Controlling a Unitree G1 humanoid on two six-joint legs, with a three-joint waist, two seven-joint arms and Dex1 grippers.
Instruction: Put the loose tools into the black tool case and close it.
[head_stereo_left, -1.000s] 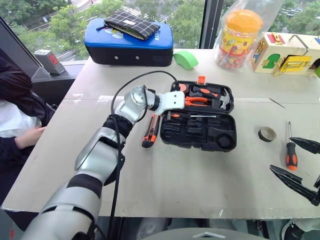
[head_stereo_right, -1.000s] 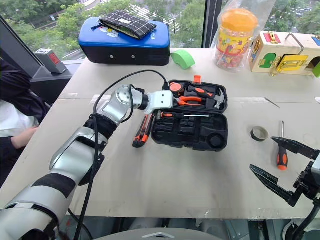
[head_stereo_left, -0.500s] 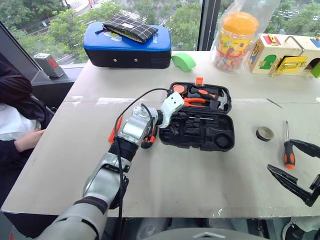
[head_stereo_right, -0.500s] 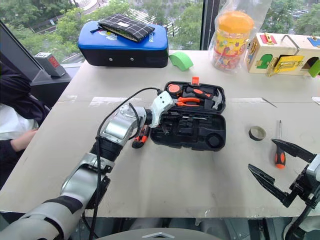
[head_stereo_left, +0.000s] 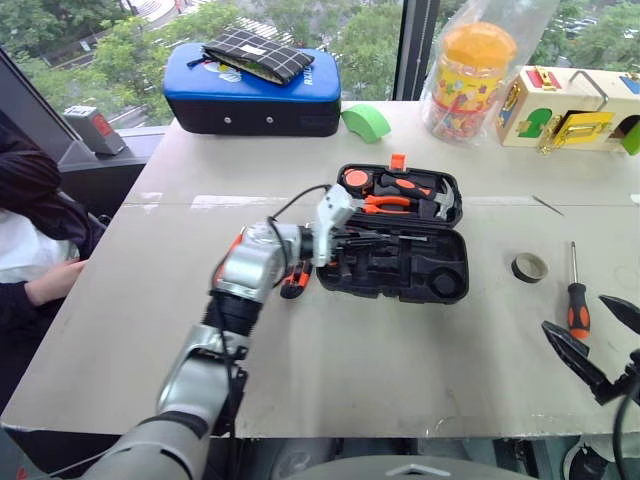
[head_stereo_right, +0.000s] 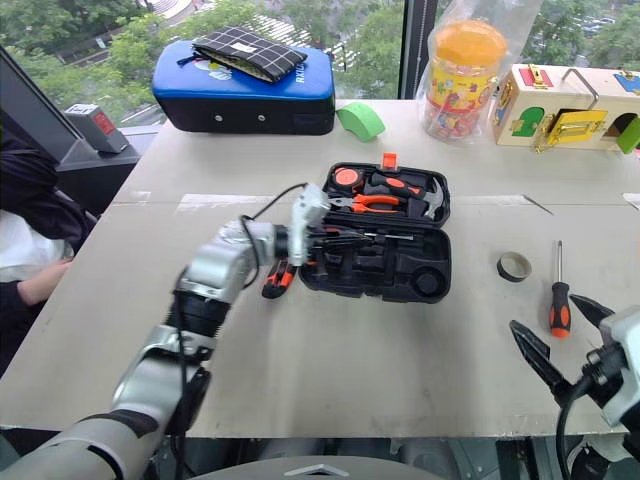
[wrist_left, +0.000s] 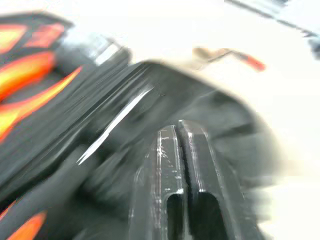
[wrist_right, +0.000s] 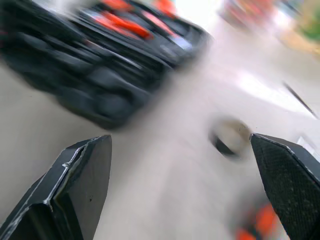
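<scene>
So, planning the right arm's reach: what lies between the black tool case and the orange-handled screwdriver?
In the left eye view, the small black tape roll lies on the table between the black tool case and the screwdriver; the rest is bare tabletop.

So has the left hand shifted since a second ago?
Yes. The left hand has moved in from the tool case's left edge over its near-left section.

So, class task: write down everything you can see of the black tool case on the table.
The black tool case is a moulded plastic clamshell lying open and flat mid-table, with an orange latch tab at its far edge. The far half holds orange-handled pliers, a hammer and a round tape measure; the near half shows mostly bare recesses. The left gripper reaches in.
</scene>
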